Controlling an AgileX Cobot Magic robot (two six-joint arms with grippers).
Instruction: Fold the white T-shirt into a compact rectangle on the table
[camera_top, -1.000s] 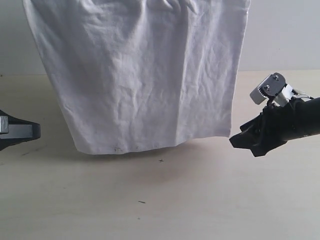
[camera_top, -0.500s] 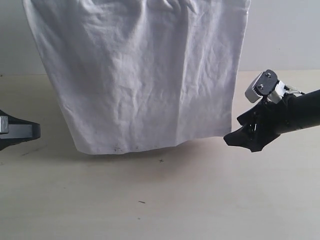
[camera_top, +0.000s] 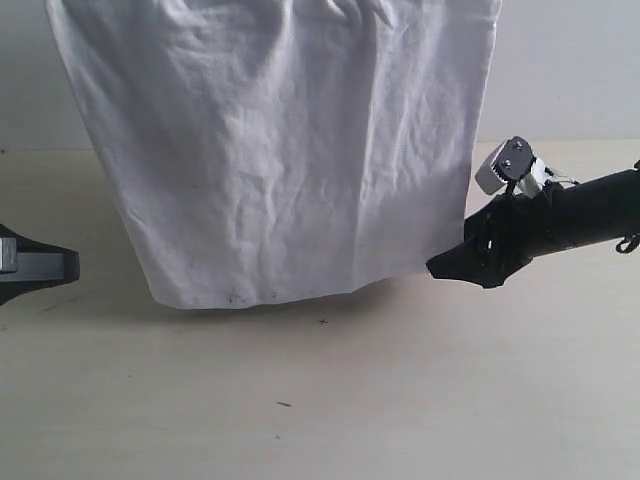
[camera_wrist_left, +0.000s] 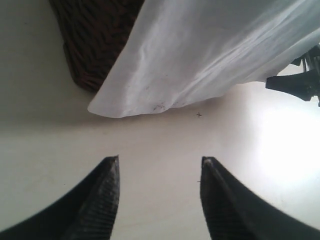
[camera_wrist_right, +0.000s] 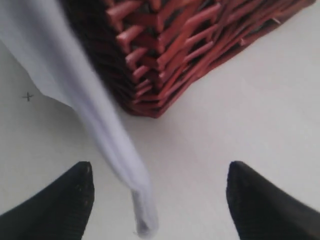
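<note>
The white T-shirt hangs in a wide wrinkled sheet, and its bottom hem hangs just above the table. My right gripper sits low at the shirt's lower right corner. In the right wrist view the right gripper is open, and the shirt's hanging edge dangles between its fingers, nearer one of them, without being pinched. My left gripper rests at the left edge of the exterior view, apart from the shirt. In the left wrist view it is open with only bare table between its fingers, and the shirt's hem lies ahead of it.
A dark reddish wicker basket stands on the table behind the shirt; its corner also shows in the left wrist view. Small dark scuff marks dot the tabletop in front of the shirt. A pale wall runs behind the table.
My right gripper has moved left along the table, from just beside the shirt to its lower right corner. The left gripper and the shirt have not moved.
</note>
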